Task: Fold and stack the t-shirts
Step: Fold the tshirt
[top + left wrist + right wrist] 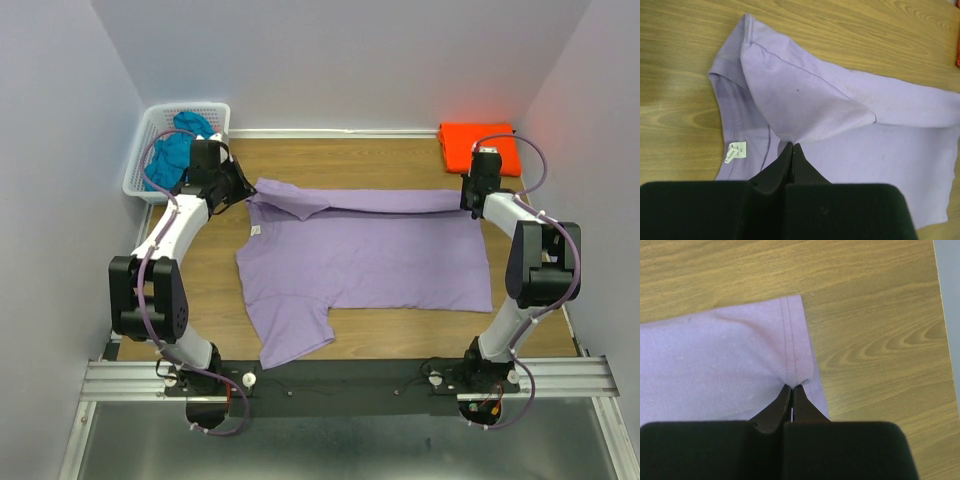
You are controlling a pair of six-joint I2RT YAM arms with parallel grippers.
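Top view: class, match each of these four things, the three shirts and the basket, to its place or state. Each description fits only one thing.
Things:
1. purple shirt
2. orange shirt
3. teal shirt
4. basket

Places or states:
A. folded, far right corner
B. white, far left corner
C. bunched inside the basket
D. spread out in the middle, far edge folded over

Pairs: 1-D, 2-A, 3-C, 4-B
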